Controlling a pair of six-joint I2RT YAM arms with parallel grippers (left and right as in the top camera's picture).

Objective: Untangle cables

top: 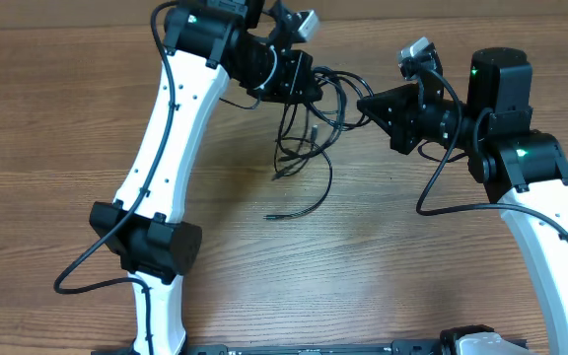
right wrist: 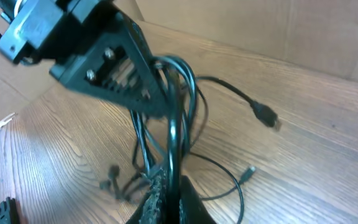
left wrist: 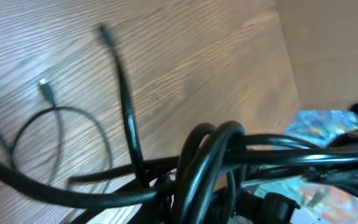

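With L jaws clenched on knotted cables (top: 328, 99), hung mid-air w/ loose ends dangling above tabletop (top: 67, 197), & R jaws clenched on same bundle, pull apart slowly, sideways, w/o cinching loops tighter.

Wood-grain table (top: 383, 286), tan cardboard panel (right wrist: 278, 25) behind, soft even light
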